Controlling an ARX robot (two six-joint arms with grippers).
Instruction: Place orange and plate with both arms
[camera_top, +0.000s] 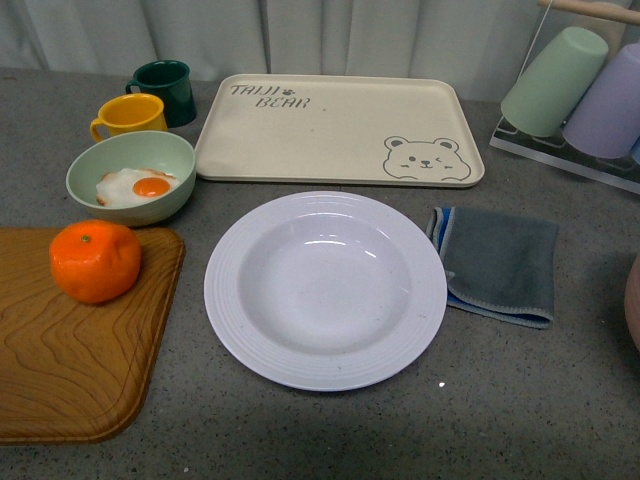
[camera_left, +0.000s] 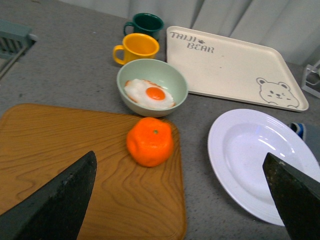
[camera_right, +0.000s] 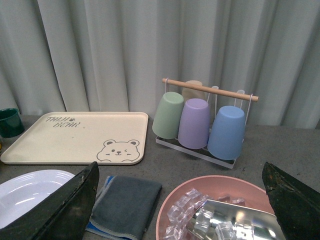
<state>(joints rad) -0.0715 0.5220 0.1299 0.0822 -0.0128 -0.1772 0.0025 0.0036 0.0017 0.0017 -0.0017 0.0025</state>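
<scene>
Orange against brown wood: the orange (camera_top: 96, 261) sits untouched near the far edge of the wooden board (camera_top: 70, 370) at the robot's left, just in front of the green bowl (camera_top: 172, 200) that holds a fried egg; the plate (camera_top: 325, 285) lies empty on the grey counter in the middle, between the board and a folded grey cloth (camera_top: 500, 265), with the bear tray (camera_top: 320, 135) close behind it.

Neither arm shows in the front view. The left gripper (camera_left: 179, 155) hangs above the board with its fingers spread wide and nothing between them; the right gripper (camera_right: 180, 163) is equally wide apart and empty, over a pink bowl (camera_right: 200, 181) of ice.

Both pickups appear not yet begun. The left arm would do best to descend straight over the fruit, centring it between the fingers, and close gently, since a round, lumpy skin may roll or slip; the bowl just beside it leaves little margin on that side. The right arm likely needs the plate's wide rim on the cloth side, pinching the lip squarely so the deep dish does not tip; the cloth's edge lies near enough to snag.
</scene>
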